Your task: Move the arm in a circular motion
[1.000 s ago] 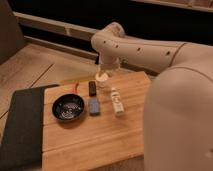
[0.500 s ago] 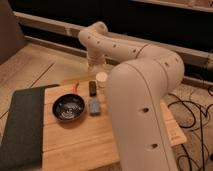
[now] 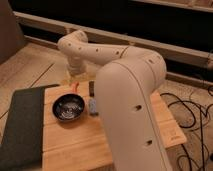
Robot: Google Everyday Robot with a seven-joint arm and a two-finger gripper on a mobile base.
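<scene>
The arm [image 3: 107,52] is filling about a third of the camera view, its thick cream segment rising from the lower right and reaching up and to the left across the wooden tabletop [image 3: 75,145], then bending at a rounded joint and dropping toward the far edge of the board. The hand [image 3: 73,76] is hanging at the end of that downward link, just past the tabletop's far edge, and whether it is spread or pressed together I cannot tell. Since the task's thing is the arm itself, the relation that matters is clearance: the hand is sitting above and beyond the black bowl [image 3: 68,108], with a small dark block [image 3: 91,88] and a blue-grey object [image 3: 93,106] lying just to the bowl's right, nearer the arm's big segment. A dark mat [image 3: 22,125] is covering the left side. Any circling sweep would probably need to stay above these things.
</scene>
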